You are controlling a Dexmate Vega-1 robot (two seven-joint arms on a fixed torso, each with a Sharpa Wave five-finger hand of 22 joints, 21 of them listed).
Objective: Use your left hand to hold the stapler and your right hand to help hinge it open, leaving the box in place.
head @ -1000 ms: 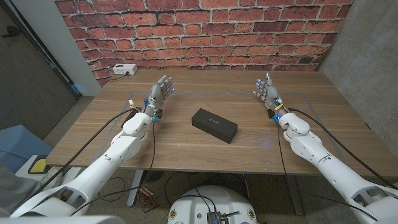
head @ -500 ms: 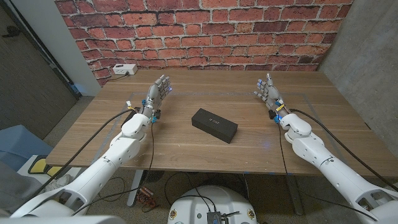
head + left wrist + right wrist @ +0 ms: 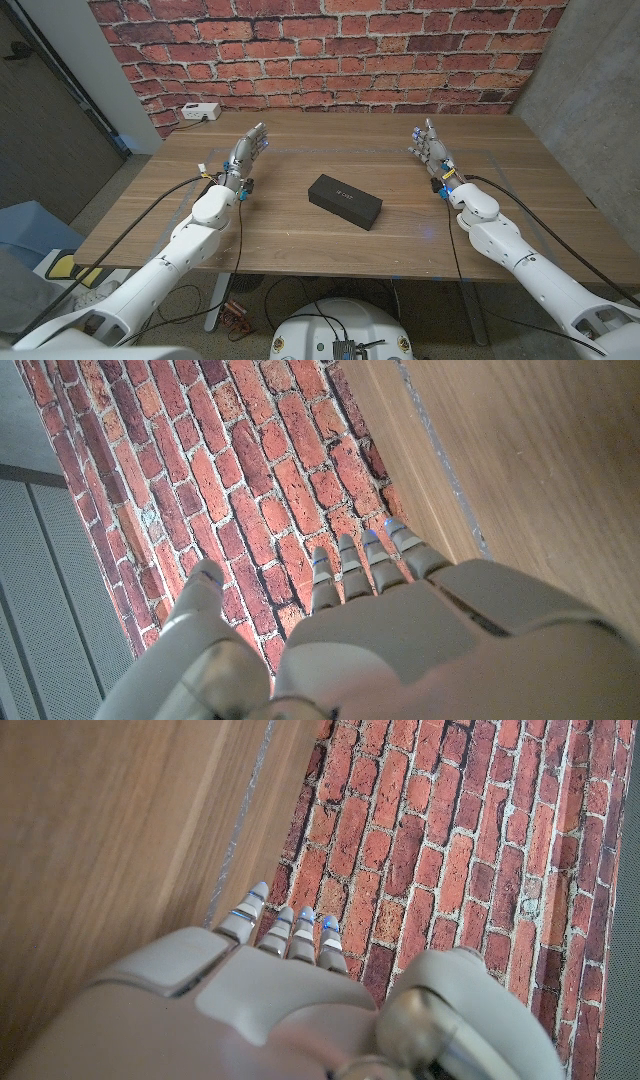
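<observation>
A brick wall point(image 3: 330, 55) backs the wooden counter point(image 3: 300, 240). The black box point(image 3: 345, 201) lies mid-counter between the two robot hands, well apart from each, its long axis running diagonally from the far left to the near right. Left robot hand point(image 3: 250, 152) and right robot hand point(image 3: 428, 147) are both released, fingers extended toward the wall, holding nothing, with bare counter around each.
</observation>
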